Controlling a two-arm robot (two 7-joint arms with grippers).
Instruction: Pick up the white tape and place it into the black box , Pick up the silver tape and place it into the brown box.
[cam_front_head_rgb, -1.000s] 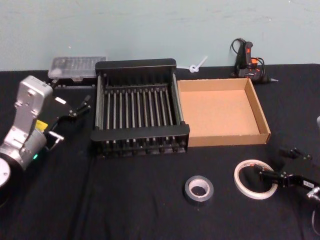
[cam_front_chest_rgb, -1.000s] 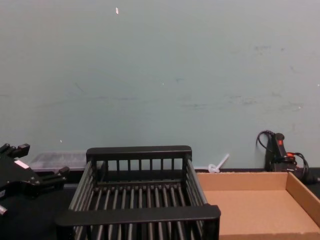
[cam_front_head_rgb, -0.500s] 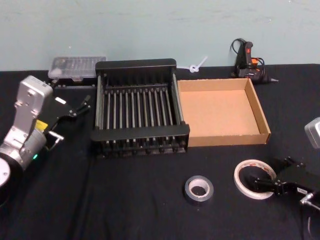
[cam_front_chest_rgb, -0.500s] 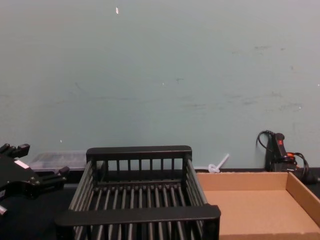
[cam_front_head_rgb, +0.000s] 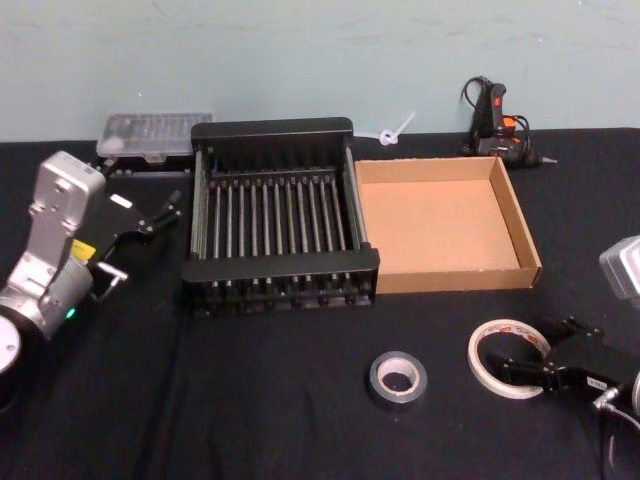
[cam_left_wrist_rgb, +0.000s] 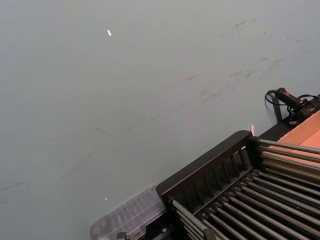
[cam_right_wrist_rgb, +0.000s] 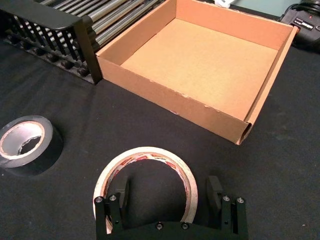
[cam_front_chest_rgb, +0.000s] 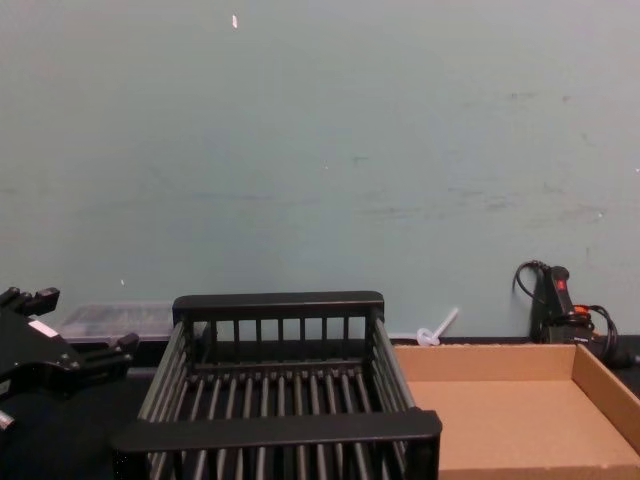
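We are holding our right gripper (cam_right_wrist_rgb: 167, 192) low over the white tape (cam_right_wrist_rgb: 145, 181) lying on the worktop (cam_front_head_rgb: 280, 390), jaws apart astride its near rim. Our left gripper (cam_front_head_rgb: 140, 222) is idling beside the black box (cam_front_head_rgb: 275, 215), jaws apart.

- My table (cam_front_head_rgb: 280, 400) has a black cloth over it.
- Black box (cam_front_head_rgb: 275, 290) sits mid-table, with the brown box (cam_front_head_rgb: 520, 225) touching its right side.
- Silver tape (cam_front_head_rgb: 397, 378) and white tape (cam_front_head_rgb: 498, 342) lie flat up front, near each other.
- At the back: a clear case (cam_front_head_rgb: 155, 135), a glue gun (cam_front_head_rgb: 495, 120) and a white zip tie (cam_front_head_rgb: 393, 131).
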